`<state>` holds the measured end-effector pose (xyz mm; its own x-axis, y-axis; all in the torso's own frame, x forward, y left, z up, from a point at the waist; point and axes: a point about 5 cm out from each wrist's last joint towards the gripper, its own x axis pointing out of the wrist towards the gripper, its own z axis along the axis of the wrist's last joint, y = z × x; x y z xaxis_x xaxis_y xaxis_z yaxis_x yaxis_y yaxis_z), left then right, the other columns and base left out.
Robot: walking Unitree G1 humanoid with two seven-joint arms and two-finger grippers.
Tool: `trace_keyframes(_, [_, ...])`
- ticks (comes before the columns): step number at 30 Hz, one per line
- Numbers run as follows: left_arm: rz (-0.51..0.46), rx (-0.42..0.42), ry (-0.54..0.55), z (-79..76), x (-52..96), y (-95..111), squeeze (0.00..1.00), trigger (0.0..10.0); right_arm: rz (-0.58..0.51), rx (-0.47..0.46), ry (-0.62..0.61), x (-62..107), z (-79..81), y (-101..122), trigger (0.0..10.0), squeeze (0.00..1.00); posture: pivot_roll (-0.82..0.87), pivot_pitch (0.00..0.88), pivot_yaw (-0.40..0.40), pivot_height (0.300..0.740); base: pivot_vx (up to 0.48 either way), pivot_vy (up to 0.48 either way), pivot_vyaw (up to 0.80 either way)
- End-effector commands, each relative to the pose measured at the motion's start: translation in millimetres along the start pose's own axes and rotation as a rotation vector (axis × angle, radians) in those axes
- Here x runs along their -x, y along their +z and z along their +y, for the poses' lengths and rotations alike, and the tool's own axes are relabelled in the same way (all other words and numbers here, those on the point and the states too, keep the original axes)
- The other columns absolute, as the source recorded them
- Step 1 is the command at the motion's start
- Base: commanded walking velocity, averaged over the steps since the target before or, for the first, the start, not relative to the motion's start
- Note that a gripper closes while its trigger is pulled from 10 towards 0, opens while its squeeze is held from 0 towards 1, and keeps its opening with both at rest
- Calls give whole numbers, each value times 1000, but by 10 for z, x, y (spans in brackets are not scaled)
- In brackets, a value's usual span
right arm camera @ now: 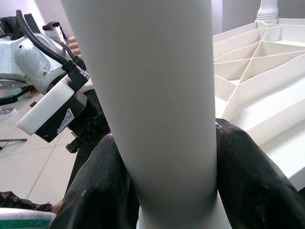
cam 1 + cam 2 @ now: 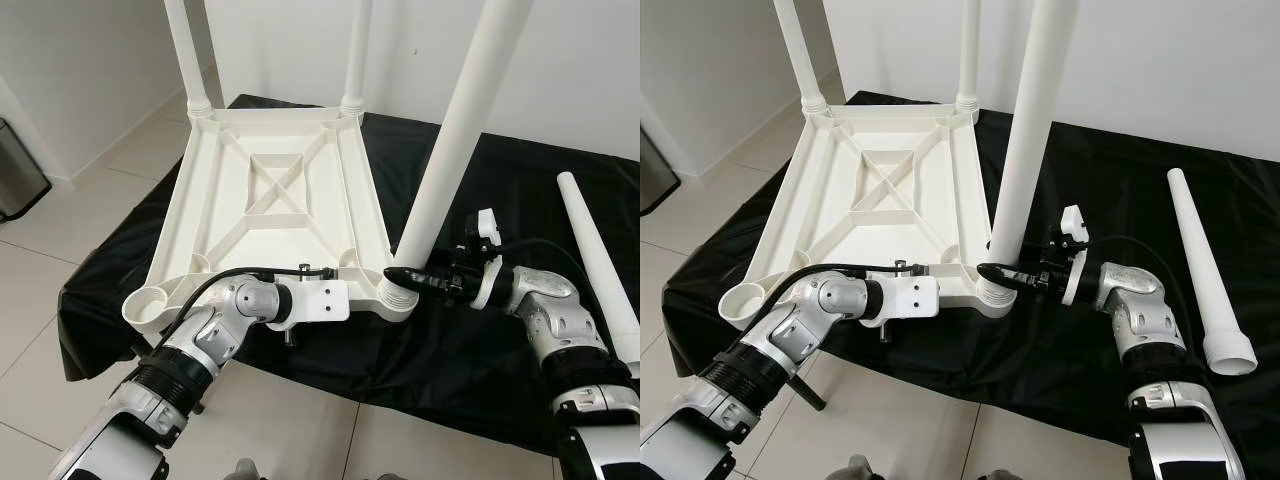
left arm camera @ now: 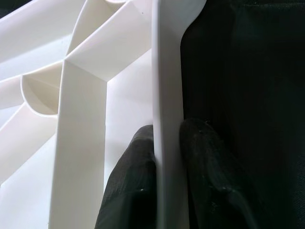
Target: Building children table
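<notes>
A white plastic table top (image 2: 270, 200) lies upside down on a black cloth, ribs facing up. Two white legs (image 2: 186, 55) stand in its far corners, and a third leg (image 2: 455, 130) stands in the near right socket (image 2: 400, 295). My right gripper (image 2: 405, 277) is shut on that third leg just above the socket; its black fingers (image 1: 248, 176) hug the tube on both sides. My left gripper (image 3: 167, 157) is shut on the table top's near rim (image 3: 164, 95), one finger on each face. A fourth leg (image 2: 600, 265) lies loose on the cloth at the right.
The near left corner socket (image 2: 150, 303) holds no leg. The black cloth (image 2: 450, 360) covers a low surface and drapes over its edges onto pale floor tiles (image 2: 60, 240). A grey bin (image 2: 18, 172) stands at the far left by the wall.
</notes>
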<state>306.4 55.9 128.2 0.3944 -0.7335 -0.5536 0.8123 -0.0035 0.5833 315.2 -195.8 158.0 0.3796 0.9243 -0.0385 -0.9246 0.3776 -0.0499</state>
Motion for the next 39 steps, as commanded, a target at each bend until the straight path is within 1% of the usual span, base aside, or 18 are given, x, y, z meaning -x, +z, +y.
trace_keyframes(1, [8,-12,25,22,5,2,0,10000,-27,-26,58,-90,106,-25,10000,0,-29,0,4,740,0,0,0])
trace_keyframes(3, [8,-12,25,22,5,2,0,10000,-27,-26,58,-90,106,-25,10000,0,-29,0,4,740,0,0,0])
trace_keyframes(7, [7,-11,24,15,2,2,0,10000,-56,-28,37,-110,162,-7,10000,0,-31,1,2,740,0,0,0])
trace_keyframes(11, [8,-9,25,13,0,0,0,10000,-89,-5,-14,-133,221,27,10000,0,-32,5,-1,740,0,0,0])
trace_keyframes(15, [8,-8,24,9,1,-1,0,10000,-108,3,-38,-139,248,59,10000,0,-32,7,-2,740,0,0,0])
trace_keyframes(19, [8,-7,22,2,2,-1,0,10000,-138,17,-100,-155,315,96,10000,0,-34,12,-4,740,0,0,0])
trace_keyframes(22, [7,-6,22,2,3,-2,0,10000,-145,20,-126,-162,332,98,10000,0,-34,14,-4,740,0,0,0])
trace_keyframes(24, [7,-6,20,-2,3,-3,0,10000,-159,27,-187,-187,408,107,10000,0,-36,19,-3,740,0,0,0])
trace_keyframes(25, [7,-6,20,-2,3,-3,0,10000,-159,27,-187,-187,408,107,10000,0,-36,19,-3,740,0,0,0])
trace_keyframes(29, [8,-6,17,-4,3,-6,0,10000,-168,26,-244,-236,510,115,10000,0,-35,23,-4,740,0,0,0])
trace_keyframes(32, [9,-6,17,-3,3,-6,0,10000,-170,21,-252,-247,529,117,10000,0,-35,23,-4,740,0,0,0])
trace_keyframes(36, [8,-5,16,-3,5,-6,0,10000,-195,10,-373,-339,593,139,10000,0,-36,27,-3,740,0,0,0])
trace_keyframes(39, [9,-4,16,-4,5,-6,0,10000,-194,8,-395,-346,602,142,10000,0,-36,27,-3,740,0,0,0])
